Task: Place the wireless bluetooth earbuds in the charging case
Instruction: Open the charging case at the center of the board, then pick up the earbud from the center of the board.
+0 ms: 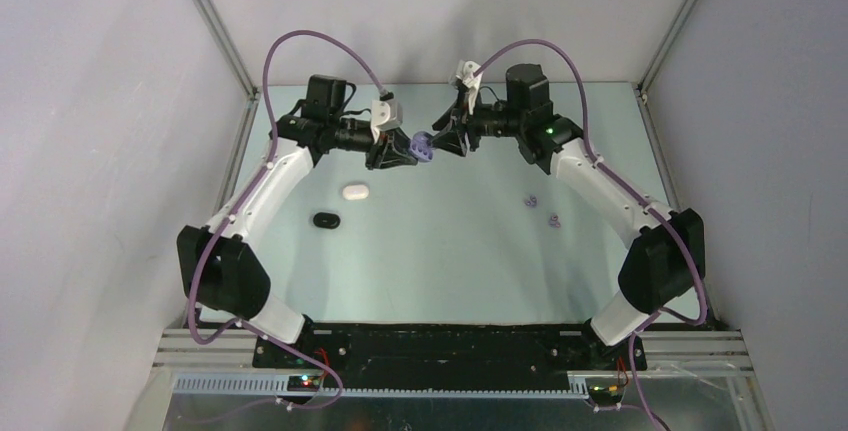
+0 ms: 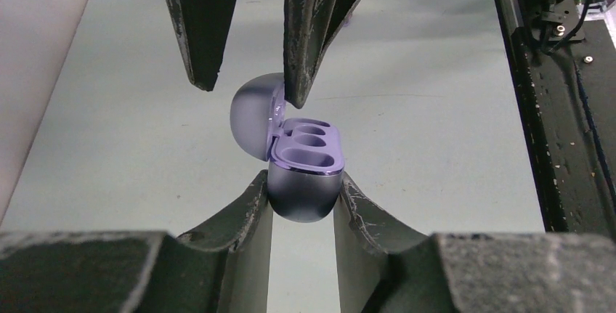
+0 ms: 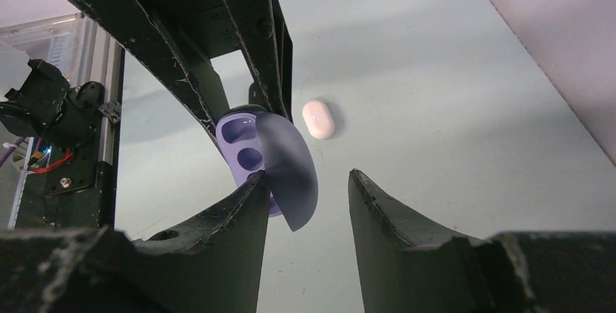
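Observation:
My left gripper is shut on the base of a lavender charging case and holds it above the table at the back centre. The lid stands open and both wells are empty. My right gripper is open. One of its fingertips sits between lid and base, and the lid lies between its fingers. In the left wrist view the right gripper comes in from above. Two lavender earbuds lie on the table under the right arm. The white and black earbuds are out of view.
A closed white case and a closed black case lie on the table left of centre. The white case also shows in the right wrist view. Walls enclose the table at the left, right and back.

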### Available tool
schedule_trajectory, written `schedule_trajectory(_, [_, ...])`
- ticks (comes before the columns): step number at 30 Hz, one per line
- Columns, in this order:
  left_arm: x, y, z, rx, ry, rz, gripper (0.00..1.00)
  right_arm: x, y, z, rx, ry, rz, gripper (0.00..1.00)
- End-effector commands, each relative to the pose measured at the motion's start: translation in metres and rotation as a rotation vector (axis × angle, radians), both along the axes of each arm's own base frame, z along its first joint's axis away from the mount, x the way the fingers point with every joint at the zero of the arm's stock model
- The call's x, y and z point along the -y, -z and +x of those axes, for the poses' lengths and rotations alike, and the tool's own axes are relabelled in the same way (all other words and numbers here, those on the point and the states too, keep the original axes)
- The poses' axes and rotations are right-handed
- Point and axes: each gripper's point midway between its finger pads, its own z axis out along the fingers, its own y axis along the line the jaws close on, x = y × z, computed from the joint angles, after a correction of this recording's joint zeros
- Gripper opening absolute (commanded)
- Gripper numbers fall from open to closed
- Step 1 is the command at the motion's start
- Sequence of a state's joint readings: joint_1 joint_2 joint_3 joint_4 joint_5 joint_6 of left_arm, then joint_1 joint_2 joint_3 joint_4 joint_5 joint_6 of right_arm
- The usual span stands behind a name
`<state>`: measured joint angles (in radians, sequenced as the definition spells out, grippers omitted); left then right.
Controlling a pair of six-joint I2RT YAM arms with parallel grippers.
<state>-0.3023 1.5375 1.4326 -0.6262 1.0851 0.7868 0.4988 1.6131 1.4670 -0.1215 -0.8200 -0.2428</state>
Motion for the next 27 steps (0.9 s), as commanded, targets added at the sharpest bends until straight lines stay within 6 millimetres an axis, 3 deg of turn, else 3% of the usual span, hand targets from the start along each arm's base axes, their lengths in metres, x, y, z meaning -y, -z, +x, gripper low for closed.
schedule_trajectory(1, [0.005,-0.016,-0.006,0.012,0.043,-0.042,0.0,0.003,-0.048,-0.002,0.099,-0.001,0.071,0.49])
schedule_trajectory(5, [0.001,-0.017,0.003,-0.031,-0.003,-0.068,0.0,0.013,-0.056,-0.02,0.093,-0.053,0.045,0.55])
schedule_trajectory(8, [0.0,-0.02,0.006,-0.106,-0.049,-0.11,0.0,0.026,-0.074,-0.035,0.104,-0.064,0.051,0.59])
schedule_trajectory(12, [0.002,-0.03,0.014,-0.118,-0.092,-0.186,0.0,0.049,-0.079,-0.042,0.086,-0.023,0.033,0.62])
schedule_trajectory(16, [0.002,-0.034,0.015,-0.17,-0.134,-0.248,0.0,0.081,-0.051,-0.031,0.072,0.073,-0.064,0.61])
schedule_trajectory(20, [0.0,-0.044,0.015,-0.228,-0.179,-0.322,0.0,0.124,-0.002,-0.016,0.003,0.202,-0.254,0.58])
schedule_trajectory(23, [-0.003,-0.052,0.014,-0.275,-0.224,-0.375,0.0,0.153,0.043,-0.012,-0.119,0.3,-0.42,0.48])
schedule_trajectory(27, [-0.006,-0.057,0.009,-0.274,-0.259,-0.413,0.0,0.187,0.089,-0.008,-0.364,0.532,-0.465,0.32])
